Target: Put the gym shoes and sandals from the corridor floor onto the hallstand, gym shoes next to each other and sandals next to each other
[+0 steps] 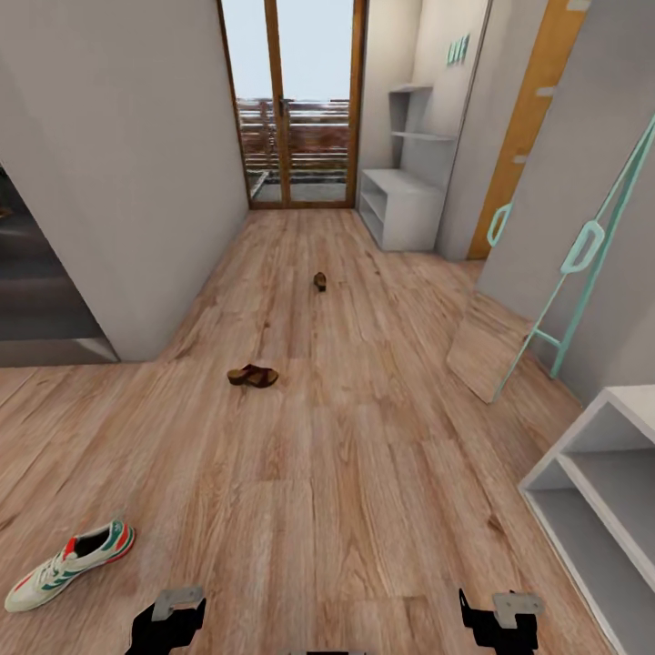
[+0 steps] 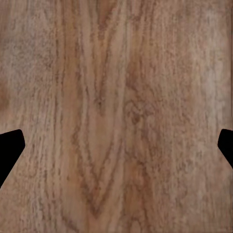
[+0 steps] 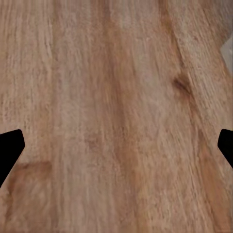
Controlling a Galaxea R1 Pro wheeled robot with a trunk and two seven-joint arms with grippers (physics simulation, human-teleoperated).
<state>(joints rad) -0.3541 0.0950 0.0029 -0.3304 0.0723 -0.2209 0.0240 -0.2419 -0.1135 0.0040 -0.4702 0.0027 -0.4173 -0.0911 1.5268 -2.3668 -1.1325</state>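
One gym shoe (image 1: 68,564), white with green stripes and a red-orange heel, lies on the corridor floor (image 1: 364,473) at the near left. A brown sandal (image 1: 253,375) rests mid-floor, and a second sandal (image 1: 320,281) lies farther down the corridor. The hallstand (image 1: 400,207), a low light-grey open cabinet, stands at the far right wall beside the glass door. My left gripper (image 1: 168,619) hangs just right of the gym shoe, open and empty (image 2: 116,150). My right gripper (image 1: 496,620) is open too, over bare planks (image 3: 116,150).
A pale open shelf unit (image 1: 600,491) stands at the near right. A leaning mirror with a teal frame (image 1: 546,309) rests against the right wall. Thin grey wall shelves (image 1: 420,114) hang above the hallstand. A wall corner (image 1: 136,273) juts in at the left.
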